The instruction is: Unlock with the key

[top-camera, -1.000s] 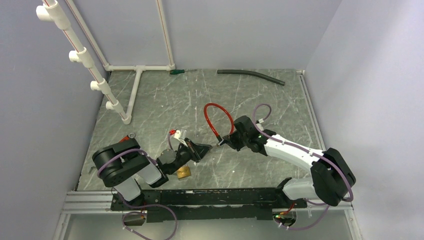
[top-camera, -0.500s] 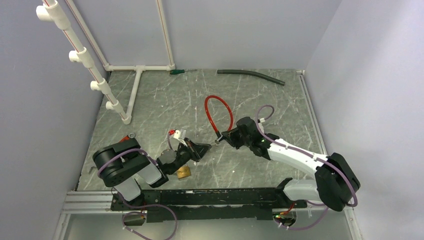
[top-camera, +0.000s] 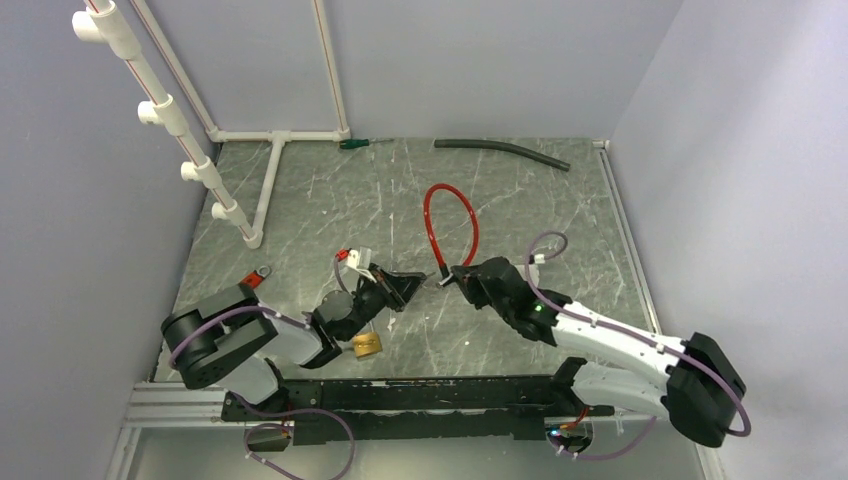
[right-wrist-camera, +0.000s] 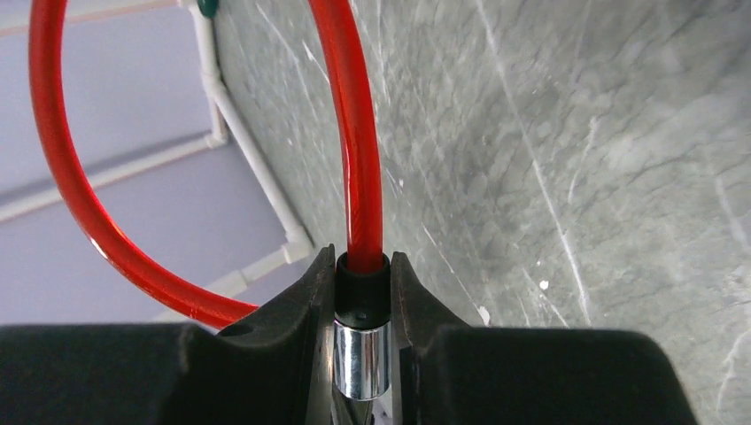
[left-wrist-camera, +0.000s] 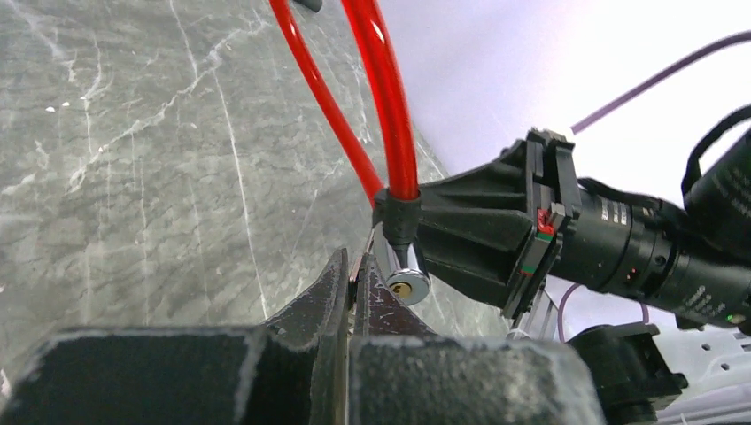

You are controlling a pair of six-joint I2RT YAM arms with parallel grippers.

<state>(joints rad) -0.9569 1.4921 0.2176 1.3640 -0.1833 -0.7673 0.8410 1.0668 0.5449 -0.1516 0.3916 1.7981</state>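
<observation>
**Key presented to the end of the cable lock, not yet entered**

The cable lock (right-wrist-camera: 361, 359), a chrome barrel under a black collar, is held off the bench (top-camera: 330, 200) over its middle, rather nearer the near edge. Its red cable (top-camera: 450, 222) loops away towards the far edge. The right hand (right-wrist-camera: 363, 297) pinches the barrel crosswise, at collar and chrome. The keyway (left-wrist-camera: 403, 288) in the barrel's round end faces the left hand (left-wrist-camera: 352, 276). That hand's fingers are pressed together on a thin metal blade, taken to be the key (left-wrist-camera: 366, 255). The blade's tip lies just beside the barrel end, to one side of the keyway rather than in it.

Judged progress: lock and key are both in grasp and presented to each other. Alignment, insertion, the turn and the freeing of the cable end remain.

Unresolved: the blade shows only as a sliver in the left wrist view, and whether it touches the chrome cannot be told. The overhead view shows the two hands nearly meeting, with the arm's own cable connectors behind the left one. A brass padlock (top-camera: 367, 345) lies near the near edge, apart from both hands.
</observation>
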